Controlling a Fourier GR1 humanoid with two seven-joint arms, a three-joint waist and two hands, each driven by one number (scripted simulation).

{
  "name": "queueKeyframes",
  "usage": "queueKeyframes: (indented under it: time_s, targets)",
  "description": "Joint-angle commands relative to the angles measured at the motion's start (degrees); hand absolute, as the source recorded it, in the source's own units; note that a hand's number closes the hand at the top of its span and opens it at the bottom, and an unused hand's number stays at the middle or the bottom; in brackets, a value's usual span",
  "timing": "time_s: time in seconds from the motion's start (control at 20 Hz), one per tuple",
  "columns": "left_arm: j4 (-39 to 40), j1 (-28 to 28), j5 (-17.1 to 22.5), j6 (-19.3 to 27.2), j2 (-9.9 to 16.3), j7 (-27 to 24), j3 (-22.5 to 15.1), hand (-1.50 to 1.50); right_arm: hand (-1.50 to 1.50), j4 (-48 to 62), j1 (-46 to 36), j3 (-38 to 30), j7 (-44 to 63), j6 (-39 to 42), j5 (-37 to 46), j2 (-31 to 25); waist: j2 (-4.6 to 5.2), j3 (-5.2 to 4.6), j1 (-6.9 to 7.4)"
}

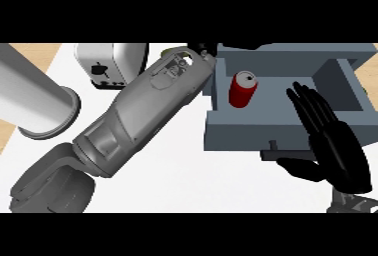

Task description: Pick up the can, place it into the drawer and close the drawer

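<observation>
At far left stands one grey cylinder (33, 105), then one white toaster (109, 65) on the white worktop (192, 180); the left robot hand (198, 50) is mostly hidden, its state unclear. One red metal can (242, 90), probably light, stiff and slick, best gripped round its middle, stands inside the single open grey drawer (244, 135), with the right robot hand (328, 140) released, fingers straight, beside it.

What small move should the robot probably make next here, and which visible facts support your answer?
Probably push the drawer shut with the right hand. The can already lies inside the open drawer, with no hand on it. The right hand is open, its fingers straight, beside the drawer front and the small handle. The left hand is hidden behind its forearm, so its state is unclear.
</observation>
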Motion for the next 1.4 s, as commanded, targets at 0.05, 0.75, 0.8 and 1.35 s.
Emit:
queueKeyframes:
  time_s: [0.05, 0.75, 0.8, 1.35]
  targets:
    - [-5.8, 1.11, -1.72, -0.78, 4.65, 5.07, -0.01, -1.5, -1.5, 10.85, -2.9, 1.84, -0.53, -8.13, 6.16, 4.22, -0.41, 0.0, 1.02]
    - [-21.74, 10.91, -5.5, -2.33, 15.92, 12.33, -1.65, -1.5, -1.5, 41.99, -18.14, -6.88, -6.67, -20.73, 8.79, 3.65, -0.03, 0.03, 2.71]
    - [-23.34, 10.05, -5.88, -2.43, 17.59, 15.01, -2.22, -1.5, -1.5, 43.11, -18.18, -7.1, -6.88, -22.57, 9.21, 4.2, -0.23, 0.05, 2.89]
    - [-34.82, 17.15, -6.44, -2.68, 23.08, 19.2, -1.91, -1.5, -1.5, 62.1, -32.61, -12.33, -5.46, -34.71, 14.15, 5.13, 0.16, 0.08, 4.46]
